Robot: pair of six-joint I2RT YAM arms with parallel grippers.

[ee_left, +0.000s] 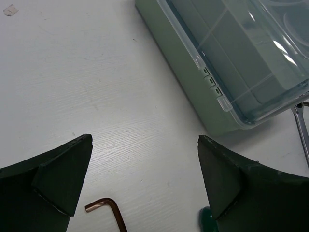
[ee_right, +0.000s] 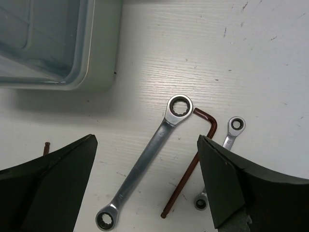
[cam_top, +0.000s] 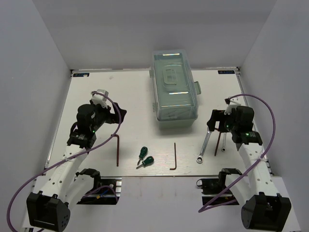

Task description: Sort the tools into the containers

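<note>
The mint-green toolbox [cam_top: 175, 89] stands at the back centre with its translucent lid down. Its corner shows in the left wrist view [ee_left: 231, 63] and the right wrist view [ee_right: 58, 43]. My left gripper [cam_top: 120, 116] is open and empty above bare table [ee_left: 145, 138], just beyond the bend of a brown hex key [ee_left: 108, 210]. My right gripper [cam_top: 212, 120] is open and empty [ee_right: 147, 138] above a long silver wrench [ee_right: 147, 166], a brown hex key [ee_right: 193, 169] and a small wrench [ee_right: 231, 133]. Two green-handled screwdrivers [cam_top: 144, 157] lie near the front centre.
A third hex key [cam_top: 175, 157] lies at the front centre, right of the screwdrivers. The left hex key [cam_top: 118, 150] lies near the table's front edge. White walls close in the table on three sides. A green screwdriver handle [ee_left: 206, 220] peeks out by my left gripper's right finger.
</note>
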